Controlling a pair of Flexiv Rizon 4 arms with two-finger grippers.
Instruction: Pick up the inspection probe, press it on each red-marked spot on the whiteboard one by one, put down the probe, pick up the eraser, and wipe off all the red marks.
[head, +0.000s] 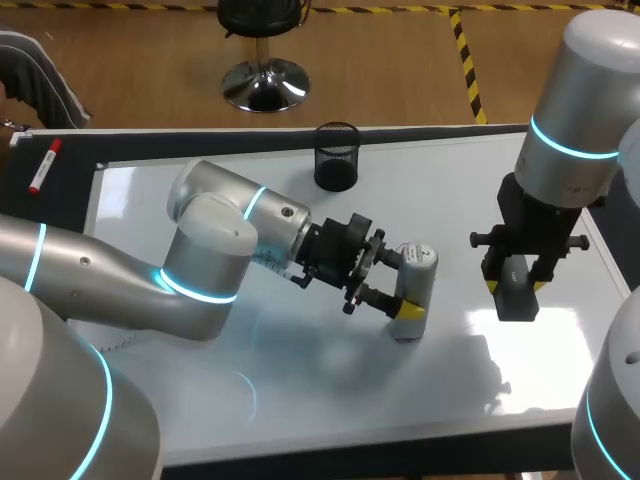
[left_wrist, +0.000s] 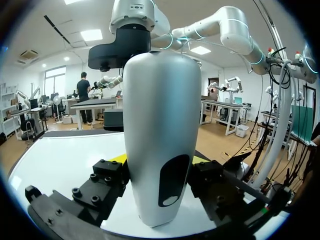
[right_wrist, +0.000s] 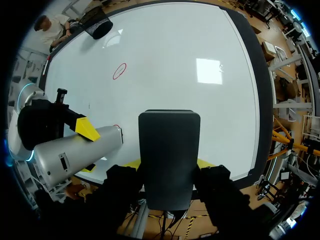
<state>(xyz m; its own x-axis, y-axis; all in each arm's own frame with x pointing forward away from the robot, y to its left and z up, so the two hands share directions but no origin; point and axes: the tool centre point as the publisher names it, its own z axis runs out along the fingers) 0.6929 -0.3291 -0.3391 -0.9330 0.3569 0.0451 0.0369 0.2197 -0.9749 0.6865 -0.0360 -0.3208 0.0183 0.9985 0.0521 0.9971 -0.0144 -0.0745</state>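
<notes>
The inspection probe (head: 414, 288) stands about upright on the whiteboard (head: 450, 190), just toward 4 o'clock from the board's middle in the head view. The left gripper (head: 398, 296) is closed on it well above the board, one finger on each side. Its shell looks smooth, glossy and rigid, tapering along its length, so I judge it slippery and apt to creep through the fingers when pressed. A grip across the straighter stretch should keep it from tipping. It is probably light for its bulk.

The right gripper (head: 515, 287) hovers at 3 o'clock over the board, clamped on the black eraser (head: 517, 294) across its narrow sides. The eraser reads as a stiff, light block. I cannot tell whether its wiping face is soft.

In the right wrist view a red ring (right_wrist: 119, 70) lies on the board well ahead of the eraser, and a small red trace (right_wrist: 116, 126) sits right at the probe's tip.

The board is shiny and mirror-like, so a pressed tip could skid. There is open board between the two grippers. A black mesh pen cup (head: 336, 157) stands at 12 o'clock, well apart from both. A red marker (head: 42, 166) lies off the board on the dark margin at 10 o'clock.
</notes>
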